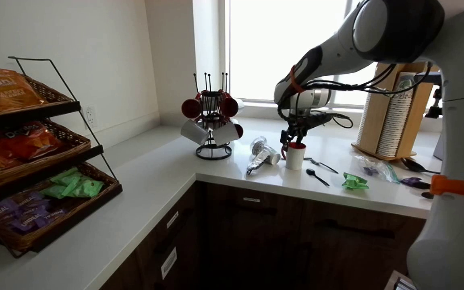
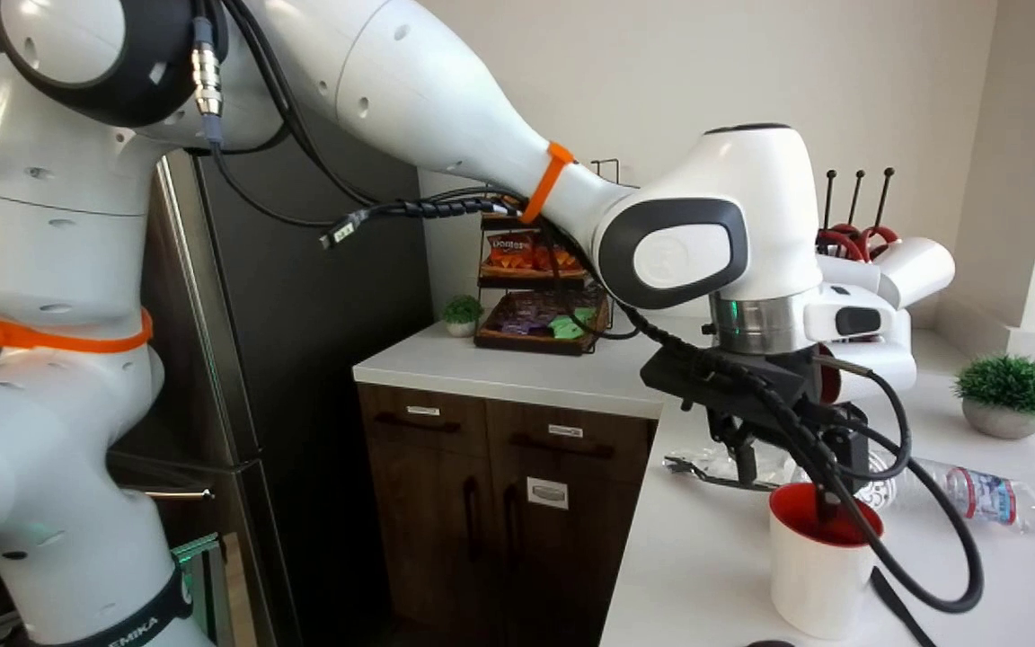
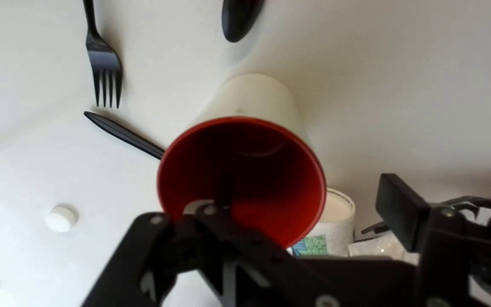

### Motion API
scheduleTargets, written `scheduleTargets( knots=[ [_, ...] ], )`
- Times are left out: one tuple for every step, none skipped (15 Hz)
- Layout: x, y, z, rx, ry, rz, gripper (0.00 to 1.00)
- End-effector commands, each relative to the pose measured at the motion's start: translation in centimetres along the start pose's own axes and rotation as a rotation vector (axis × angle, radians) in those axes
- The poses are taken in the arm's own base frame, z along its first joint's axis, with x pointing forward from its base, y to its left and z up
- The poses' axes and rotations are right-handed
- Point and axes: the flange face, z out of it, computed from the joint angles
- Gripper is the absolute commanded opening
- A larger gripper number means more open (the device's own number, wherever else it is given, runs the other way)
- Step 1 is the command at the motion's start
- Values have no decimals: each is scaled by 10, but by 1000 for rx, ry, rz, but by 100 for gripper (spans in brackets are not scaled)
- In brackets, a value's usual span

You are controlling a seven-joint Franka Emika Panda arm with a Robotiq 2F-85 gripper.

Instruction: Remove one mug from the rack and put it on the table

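Observation:
A white mug with a red inside stands upright on the pale table [image 1: 147, 169], in an exterior view [image 1: 295, 159], in an exterior view [image 2: 814, 580] and in the wrist view [image 3: 249, 98]. Its red handle shows in an exterior view. My gripper [image 1: 291, 139] is open above the mug, also in an exterior view [image 2: 785, 485] and in the wrist view [image 3: 309, 200]. One finger reaches down inside the mug; the other is outside it, apart from the wall. The black rack [image 1: 213, 157] holds several white mugs with red insides.
A paper cup [image 3: 335, 221] and a clear bottle [image 2: 985, 494] lie beside the mug. A black fork [image 3: 105, 59], knife [image 3: 124, 134] and spoon [image 1: 316, 177] lie close by. A green wrapper [image 1: 355, 181], cup holder [image 1: 407, 117], plant [image 2: 1012, 391] and snack shelf [image 1: 95, 151] stand around.

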Motion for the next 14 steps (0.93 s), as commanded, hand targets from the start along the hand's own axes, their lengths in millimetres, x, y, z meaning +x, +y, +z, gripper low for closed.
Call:
scheduleTargets(
  knots=[
    [-27, -10, -63, 44, 27, 8, 100],
    [-32, -12, -80, 58, 46, 14, 100],
    [-43, -14, -101, 64, 55, 41, 100],
    [-53, -13, -119, 44, 58, 77, 100],
    [-64, -13, -136, 4, 71, 132, 100],
    [-76, -12, -155, -26, 78, 179, 100],
    [-89, -12, -174, -62, 90, 223, 100],
    [-101, -14, -191, -84, 84, 263, 100],
    [-115, -17, -208, -108, 84, 290, 100],
    [-82, 0, -187, -85, 89, 229, 100],
    [-94, -4, -201, -98, 94, 255, 100],
    [-103, -7, -212, -102, 101, 268, 100],
    [-109, -9, -217, -102, 108, 273, 100],
    [-112, -11, -217, -101, 109, 276, 100]
  ],
)
